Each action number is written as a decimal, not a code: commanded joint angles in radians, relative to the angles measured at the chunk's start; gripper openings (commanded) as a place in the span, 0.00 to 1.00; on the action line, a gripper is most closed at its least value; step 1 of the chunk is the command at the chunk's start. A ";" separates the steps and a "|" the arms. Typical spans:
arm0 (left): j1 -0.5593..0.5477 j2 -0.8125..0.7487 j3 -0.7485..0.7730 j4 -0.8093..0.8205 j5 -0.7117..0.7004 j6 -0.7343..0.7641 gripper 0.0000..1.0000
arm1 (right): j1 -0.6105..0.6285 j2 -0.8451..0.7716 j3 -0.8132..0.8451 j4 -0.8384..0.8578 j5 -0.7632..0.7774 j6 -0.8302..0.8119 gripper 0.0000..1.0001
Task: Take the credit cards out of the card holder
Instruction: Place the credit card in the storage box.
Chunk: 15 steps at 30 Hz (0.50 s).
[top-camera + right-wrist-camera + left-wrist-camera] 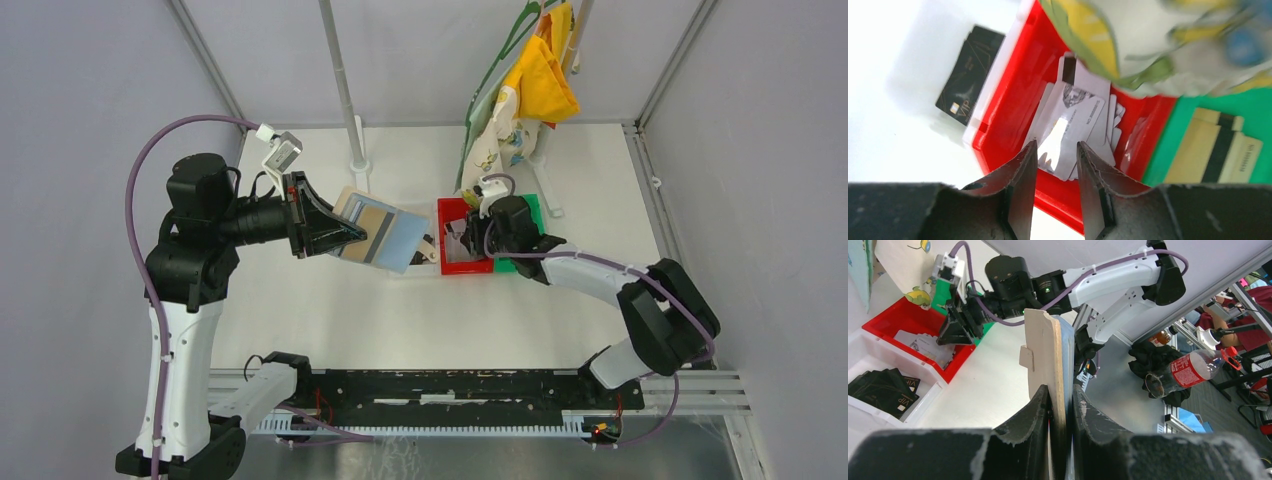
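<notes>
L claw (1060, 390) is clamping shut on the lower edge of the card holder (1045, 350), w/ a finger (1030, 412) pressing on each face; holder is hanging in the air above the table (350, 310), not touching it. In the top view the holder (385, 232) is hanging opened out, tan and pale blue panels facing up, just left of the trays; its small strap tab (1026, 358) is sticking out toward the trays.

R claw (1057, 145) is hovering over the red tray (1013, 100), fingers parted w/ a clear gap and gripping nothing; pale credit cards (1073, 125) are lying loosely stacked in that tray, right under the gap.

White tray (868, 355) is sitting beside the red one on the holder's side, w/ black cards (885, 387) lying in it; green tray (1188, 115) is sitting on the red tray's other side, holding tan cards (1215, 150).

Yellow and patterned cloths (545, 75) are hanging behind the trays; in the R wrist view they are blurring across the top.
</notes>
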 commanded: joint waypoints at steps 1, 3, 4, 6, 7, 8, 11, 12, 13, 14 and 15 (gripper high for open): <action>-0.002 -0.017 0.027 0.068 0.035 -0.018 0.03 | 0.026 -0.135 -0.006 0.036 0.123 -0.042 0.40; -0.002 -0.019 0.019 0.078 0.034 -0.025 0.03 | 0.041 -0.192 -0.013 0.007 0.156 -0.046 0.41; -0.002 -0.022 0.013 0.086 0.035 -0.029 0.03 | 0.051 -0.230 -0.018 -0.008 0.163 -0.045 0.42; -0.002 -0.026 0.004 0.094 0.034 -0.030 0.03 | 0.073 -0.320 -0.032 -0.030 0.149 -0.039 0.45; -0.003 -0.025 0.002 0.095 0.033 -0.029 0.03 | 0.085 -0.366 -0.036 -0.043 0.135 -0.034 0.48; -0.002 -0.025 0.000 0.092 0.034 -0.027 0.03 | 0.099 -0.422 -0.039 -0.056 0.115 -0.032 0.52; -0.003 -0.028 -0.009 0.086 0.045 -0.009 0.03 | 0.124 -0.565 -0.046 -0.063 0.020 -0.035 0.66; -0.002 -0.031 -0.011 0.085 0.053 -0.001 0.03 | 0.124 -0.597 -0.042 -0.059 -0.026 -0.033 0.71; -0.003 -0.033 -0.014 0.084 0.069 0.013 0.03 | 0.123 -0.626 -0.033 -0.064 -0.077 -0.030 0.76; -0.003 -0.037 -0.020 0.082 0.086 0.024 0.03 | 0.123 -0.645 -0.013 -0.075 -0.117 -0.027 0.80; -0.002 -0.041 -0.025 0.082 0.102 0.035 0.03 | 0.124 -0.660 0.008 -0.087 -0.162 -0.020 0.86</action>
